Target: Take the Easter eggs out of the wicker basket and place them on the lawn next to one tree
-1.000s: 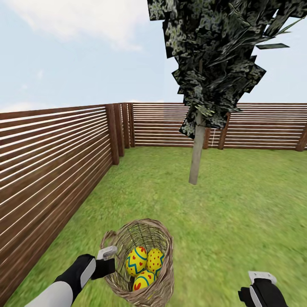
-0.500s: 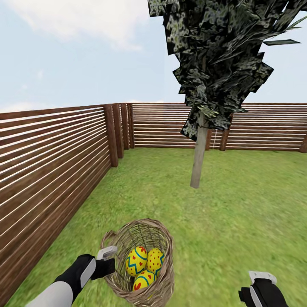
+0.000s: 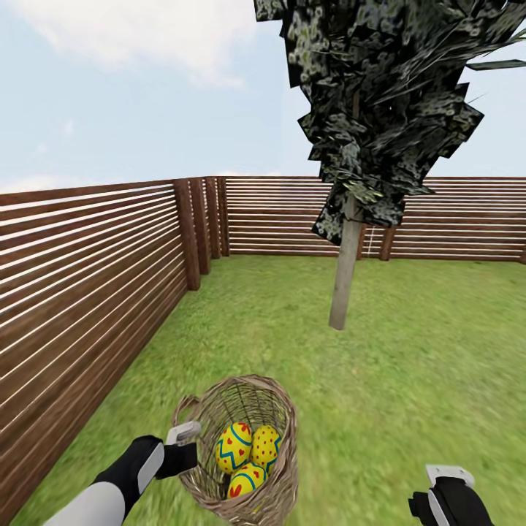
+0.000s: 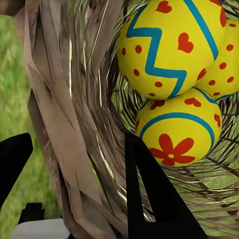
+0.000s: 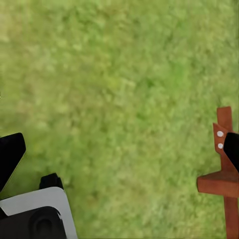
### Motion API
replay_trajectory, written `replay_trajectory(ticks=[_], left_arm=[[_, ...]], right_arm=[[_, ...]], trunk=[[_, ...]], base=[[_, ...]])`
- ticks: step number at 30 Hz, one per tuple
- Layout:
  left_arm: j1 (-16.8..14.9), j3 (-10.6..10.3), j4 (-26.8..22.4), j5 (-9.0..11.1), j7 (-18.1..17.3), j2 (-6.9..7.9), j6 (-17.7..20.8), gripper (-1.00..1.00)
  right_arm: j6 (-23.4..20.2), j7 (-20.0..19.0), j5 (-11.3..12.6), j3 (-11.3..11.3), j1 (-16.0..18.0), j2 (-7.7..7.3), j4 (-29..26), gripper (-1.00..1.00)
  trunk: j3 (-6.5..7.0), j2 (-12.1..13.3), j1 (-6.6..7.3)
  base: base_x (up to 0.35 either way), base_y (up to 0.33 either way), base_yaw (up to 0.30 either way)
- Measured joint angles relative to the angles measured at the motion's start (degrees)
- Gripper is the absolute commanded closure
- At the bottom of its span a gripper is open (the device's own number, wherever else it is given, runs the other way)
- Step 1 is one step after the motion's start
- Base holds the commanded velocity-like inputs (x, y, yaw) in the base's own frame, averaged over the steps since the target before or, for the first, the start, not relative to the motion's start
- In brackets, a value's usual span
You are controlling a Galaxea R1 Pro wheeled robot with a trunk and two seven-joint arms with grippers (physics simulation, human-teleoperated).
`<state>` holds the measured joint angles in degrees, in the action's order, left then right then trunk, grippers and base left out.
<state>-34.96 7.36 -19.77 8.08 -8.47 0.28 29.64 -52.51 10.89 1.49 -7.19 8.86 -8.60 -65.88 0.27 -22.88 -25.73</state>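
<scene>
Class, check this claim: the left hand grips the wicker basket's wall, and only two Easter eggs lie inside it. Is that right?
Not quite. The wicker basket holds three Easter eggs, not two, as the head view shows. The left hand does grip its wall.

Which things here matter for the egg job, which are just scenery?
Job:
- three Easter eggs, inside the wicker basket
- tree, drop spot candidate
- lawn
- left gripper, straddling the basket wall
- right gripper, open over grass

Scenery:
- slat fence
- sky
</scene>
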Motion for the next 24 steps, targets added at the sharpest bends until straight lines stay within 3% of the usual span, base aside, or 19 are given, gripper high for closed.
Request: replay_trajectory(ticks=[24], left_arm=[[0.0, 0.2, -0.3, 0.3, -0.1, 0.01, 0.1, 1.00]], right_arm=[[0.0, 0.0, 0.1, 0.0, 0.0, -0.01, -0.1, -1.00]], trunk=[[0.00, 0.0, 0.00]], base=[[0.283, -0.020, 0.000]])
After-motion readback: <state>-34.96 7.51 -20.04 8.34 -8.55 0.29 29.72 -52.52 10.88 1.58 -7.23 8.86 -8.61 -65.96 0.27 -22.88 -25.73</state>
